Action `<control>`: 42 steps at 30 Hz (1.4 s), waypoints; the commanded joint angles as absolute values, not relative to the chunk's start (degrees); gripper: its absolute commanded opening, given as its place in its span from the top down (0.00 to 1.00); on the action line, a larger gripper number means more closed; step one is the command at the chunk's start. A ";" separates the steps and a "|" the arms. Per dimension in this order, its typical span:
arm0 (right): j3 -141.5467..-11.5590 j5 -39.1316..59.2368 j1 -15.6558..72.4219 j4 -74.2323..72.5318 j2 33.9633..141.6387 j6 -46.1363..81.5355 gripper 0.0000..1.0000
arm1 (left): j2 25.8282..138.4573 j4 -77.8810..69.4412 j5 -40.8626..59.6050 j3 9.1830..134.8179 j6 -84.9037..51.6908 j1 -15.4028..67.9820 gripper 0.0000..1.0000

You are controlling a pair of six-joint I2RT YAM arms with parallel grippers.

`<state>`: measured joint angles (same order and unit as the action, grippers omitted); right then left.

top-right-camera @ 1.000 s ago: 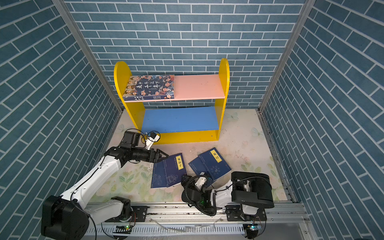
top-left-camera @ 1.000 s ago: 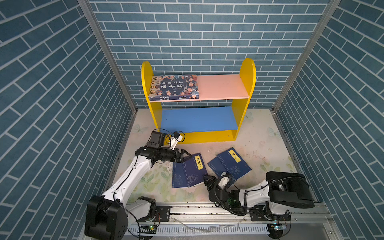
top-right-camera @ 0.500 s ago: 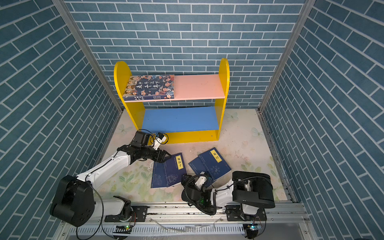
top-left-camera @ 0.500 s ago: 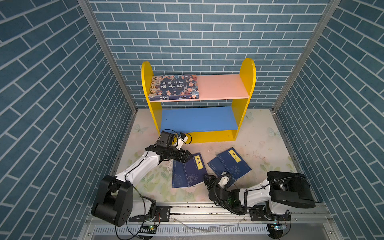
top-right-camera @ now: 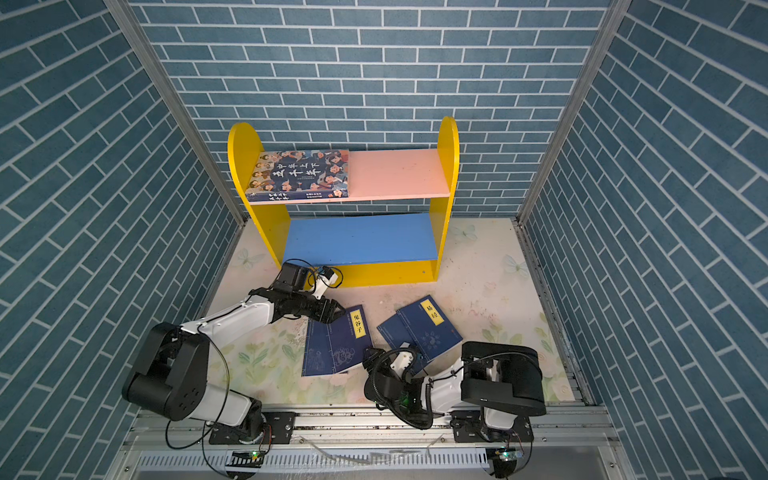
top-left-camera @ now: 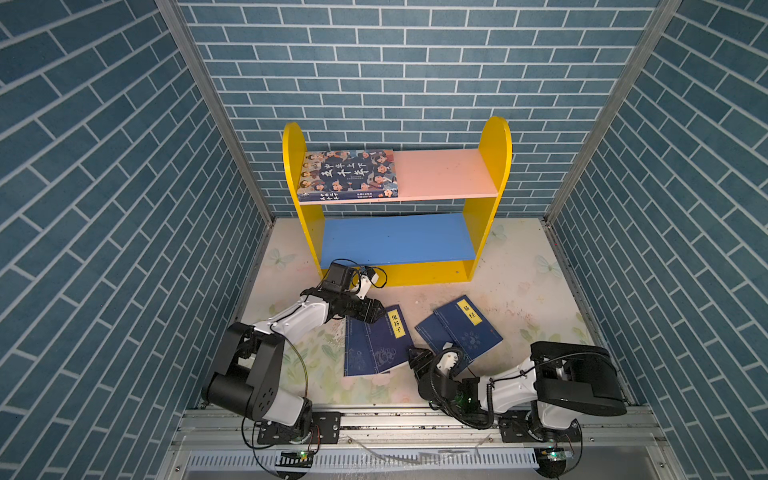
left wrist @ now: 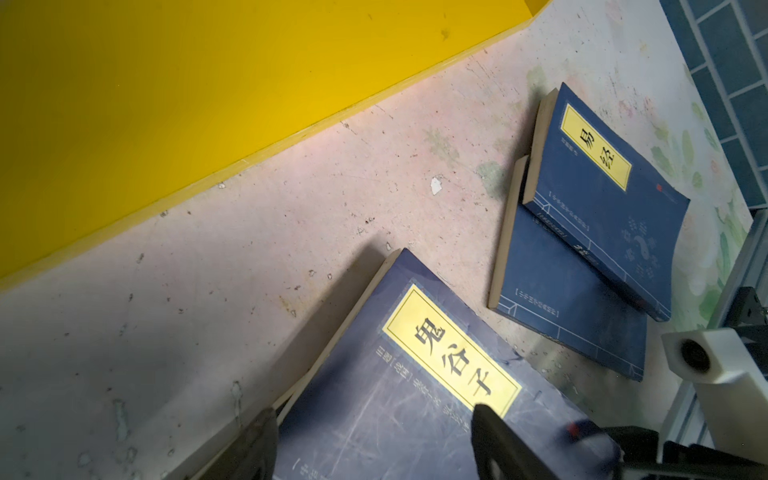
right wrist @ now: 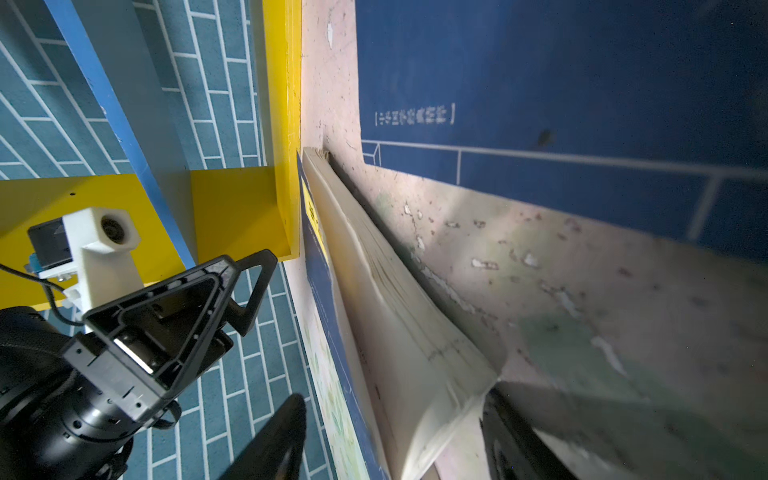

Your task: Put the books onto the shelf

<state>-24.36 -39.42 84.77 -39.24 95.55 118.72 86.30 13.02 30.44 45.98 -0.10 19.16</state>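
Top view had the left gripper (top-left-camera: 376,312) stretched in from 8 o'clock, claw spread open, tips right at the 11 o'clock corner of the left pair (top-left-camera: 386,340) of thin navy books. Left wrist cam backed that up: its fingers (left wrist: 253,449) were wide apart, straddling the yellow-labelled cover, nothing pinched. Up at 12 o'clock stood the shelf (top-left-camera: 493,158), against the back wall, and the thick book (top-left-camera: 347,172) lay flat on the 9 o'clock end of its pink board (top-left-camera: 444,172). The left pair lay on the floral mat (top-left-camera: 519,291) around 6 o'clock, in front of the shelf and not touching it, top book skewed over the bottom one. The right gripper (top-left-camera: 415,358) was down low at that pair's 5 o'clock corner, its arm running off toward 4 o'clock. Right wrist cam showed that claw apart too, the stack's page-edge corner between its fingers (right wrist: 278,444), one of them clear of the cover; couldn't tell whether the other one touched. Just beside, toward 3 o'clock, the right pair (top-left-camera: 467,328) lay stacked on the mat as well, angled, also off the shelf.
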 commanded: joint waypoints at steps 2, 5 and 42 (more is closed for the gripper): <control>-21.71 -34.83 84.03 -34.49 101.25 133.42 0.31 | 90.21 12.68 30.34 48.18 0.64 19.68 0.26; -21.71 -34.23 83.76 -37.04 103.00 133.25 0.31 | 93.15 14.85 30.66 50.11 0.48 19.69 0.29; -24.67 -27.57 80.59 -20.18 89.77 124.42 0.26 | 96.14 16.58 21.26 54.62 0.15 21.84 0.31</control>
<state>-25.17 -30.83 80.93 -29.98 89.08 118.69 95.83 15.38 22.13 53.25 -0.45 21.12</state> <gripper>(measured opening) 0.743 0.690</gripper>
